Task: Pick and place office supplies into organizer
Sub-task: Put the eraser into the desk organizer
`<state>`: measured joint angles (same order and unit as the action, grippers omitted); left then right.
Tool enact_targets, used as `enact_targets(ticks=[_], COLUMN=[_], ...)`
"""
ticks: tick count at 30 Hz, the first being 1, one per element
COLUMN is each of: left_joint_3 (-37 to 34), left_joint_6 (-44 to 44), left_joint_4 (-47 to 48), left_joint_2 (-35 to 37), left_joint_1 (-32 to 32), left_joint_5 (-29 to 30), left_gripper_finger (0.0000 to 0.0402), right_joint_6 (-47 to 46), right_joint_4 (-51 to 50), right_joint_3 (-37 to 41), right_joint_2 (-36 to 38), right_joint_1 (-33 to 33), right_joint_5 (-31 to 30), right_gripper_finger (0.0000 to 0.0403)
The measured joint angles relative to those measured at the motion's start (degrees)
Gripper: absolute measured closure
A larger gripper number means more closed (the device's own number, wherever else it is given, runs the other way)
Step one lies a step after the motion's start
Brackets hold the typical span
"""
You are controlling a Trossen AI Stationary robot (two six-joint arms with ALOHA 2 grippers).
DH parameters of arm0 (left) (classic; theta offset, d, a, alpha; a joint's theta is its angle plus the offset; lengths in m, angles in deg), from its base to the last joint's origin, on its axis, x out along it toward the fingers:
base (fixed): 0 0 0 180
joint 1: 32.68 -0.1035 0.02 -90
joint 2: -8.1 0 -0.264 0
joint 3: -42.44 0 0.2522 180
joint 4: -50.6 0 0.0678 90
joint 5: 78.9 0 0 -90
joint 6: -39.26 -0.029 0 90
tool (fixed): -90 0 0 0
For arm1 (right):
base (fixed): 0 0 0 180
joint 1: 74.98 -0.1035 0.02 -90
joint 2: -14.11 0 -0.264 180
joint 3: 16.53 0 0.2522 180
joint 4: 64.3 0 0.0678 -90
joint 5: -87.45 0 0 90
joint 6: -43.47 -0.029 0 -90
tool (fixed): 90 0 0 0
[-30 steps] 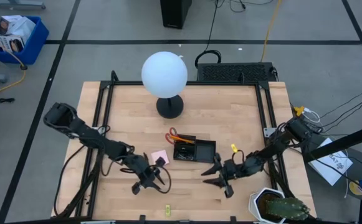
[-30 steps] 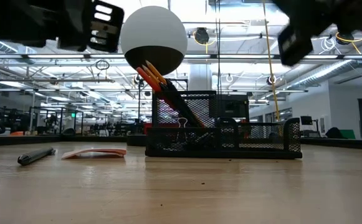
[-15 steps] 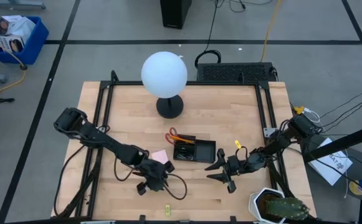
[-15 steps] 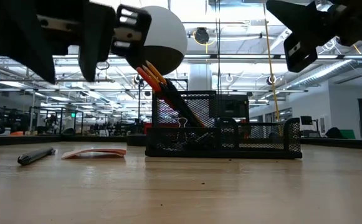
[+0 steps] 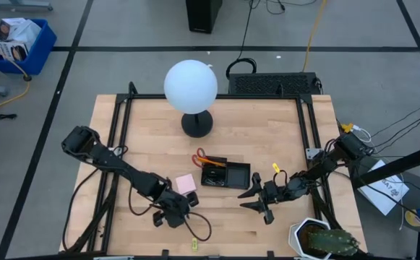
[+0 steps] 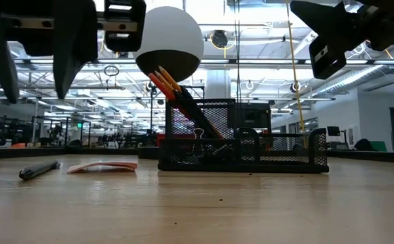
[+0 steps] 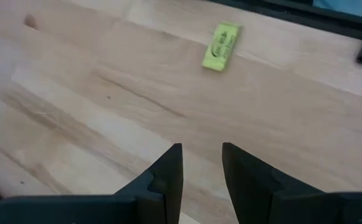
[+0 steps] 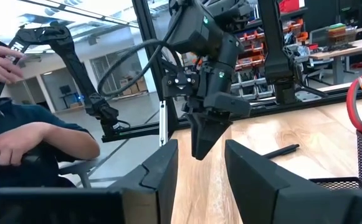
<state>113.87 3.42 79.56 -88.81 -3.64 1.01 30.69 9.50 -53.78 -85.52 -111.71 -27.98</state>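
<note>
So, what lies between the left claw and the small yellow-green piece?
Nothing. In the left wrist view only bare wooden table lies between the left claw and the yellow-green piece.

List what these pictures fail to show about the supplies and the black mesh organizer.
- Black mesh organizer: its contents are too small to sort in the high view, and the mesh wall hides them in the low view.
- Black pen: mostly hidden by the left claw in the high view.
- Small yellow-green piece: its printing is too blurred to read in the left wrist view.
</note>
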Motion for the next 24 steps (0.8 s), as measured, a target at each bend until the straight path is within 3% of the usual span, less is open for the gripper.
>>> enact_targets(ticks=[9,12,24], left_joint_3=[0.0,1.6,20.4], left_joint_6=[-2.4,-6.3,-4.7], left_joint_4=[3.5,4.0,17.6], left_joint_2=[-0.2,-4.0,-16.0], left_joint_1=[2.4,4.5,6.6], left_joint_5=[-0.5,0.1,1.7], left_gripper_finger=[0.0282,0.0282,0.0282], right_joint_6=[0.0,0.0,0.0], right_joint_4=[0.0,0.0,-1.9], right_joint_3=[0.0,0.0,0.0], right_joint_2=[0.0,0.0,0.0], right_joint_1=[0.0,0.0,0.0], right_joint_5=[0.0,0.0,0.0], right_gripper_finger=[0.0275,0.0275,0.0275])
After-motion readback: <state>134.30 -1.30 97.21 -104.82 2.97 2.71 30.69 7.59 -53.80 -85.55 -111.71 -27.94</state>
